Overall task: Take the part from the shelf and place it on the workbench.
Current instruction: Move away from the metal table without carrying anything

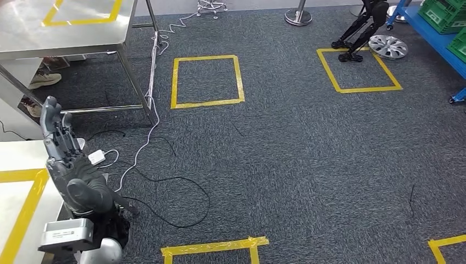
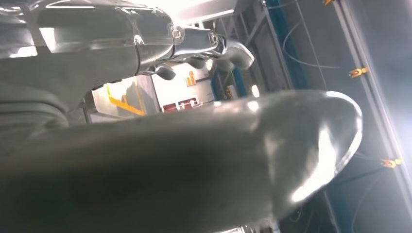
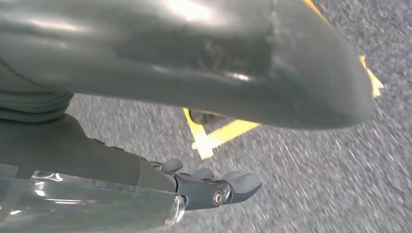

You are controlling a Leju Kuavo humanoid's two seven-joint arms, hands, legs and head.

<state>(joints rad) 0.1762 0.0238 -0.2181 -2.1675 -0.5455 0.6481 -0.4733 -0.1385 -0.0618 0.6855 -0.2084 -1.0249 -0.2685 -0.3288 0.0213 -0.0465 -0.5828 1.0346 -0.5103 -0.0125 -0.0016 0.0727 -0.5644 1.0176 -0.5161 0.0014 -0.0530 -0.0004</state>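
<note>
My left hand (image 1: 66, 159) is raised at the lower left of the head view, fingers stretched out and apart, holding nothing. The left wrist view has the same hand (image 2: 214, 48) with straight fingers and nothing in it. My right hand (image 3: 214, 187) hangs over the grey carpet, fingers extended and nothing between them. The blue shelf (image 1: 439, 38) stands at the far right with green crates (image 1: 442, 14) on it. A steel workbench (image 1: 60, 33) marked with yellow tape is at the upper left. I cannot tell which item is the part.
A silver wheel-cover disc (image 1: 388, 46) lies on the floor beside the shelf, next to dark robot legs (image 1: 360, 27). White and black cables (image 1: 148, 137) trail across the carpet near the workbench leg. Yellow tape squares (image 1: 207, 81) mark the floor. A white tabletop (image 1: 16, 159) sits at my lower left.
</note>
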